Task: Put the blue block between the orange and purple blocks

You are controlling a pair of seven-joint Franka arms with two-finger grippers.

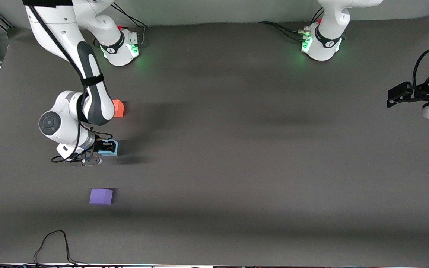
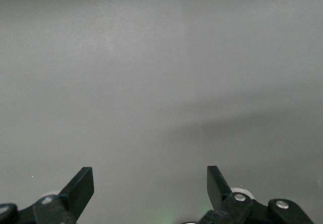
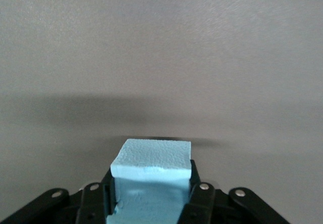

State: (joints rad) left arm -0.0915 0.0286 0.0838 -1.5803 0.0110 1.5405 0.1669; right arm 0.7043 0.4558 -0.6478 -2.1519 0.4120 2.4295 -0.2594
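My right gripper [image 1: 106, 147] is shut on the light blue block [image 1: 111, 150] and holds it low over the table, roughly midway between the other two cubes. The right wrist view shows the blue block [image 3: 151, 156] clamped between the two black fingers of the right gripper [image 3: 150, 186], with its shadow on the mat just under it. The orange block [image 1: 118, 108] sits farther from the front camera, partly hidden by the right arm. The purple block [image 1: 101, 196] sits nearer to the camera. My left gripper [image 1: 396, 96] waits open and empty at the left arm's end of the table, and its own view [image 2: 150, 178] shows only bare mat.
A dark grey mat [image 1: 259, 149] covers the table. The two arm bases [image 1: 123, 46] [image 1: 320, 42] stand along the edge farthest from the camera. A black cable [image 1: 56, 243] lies at the near edge, nearer to the camera than the purple block.
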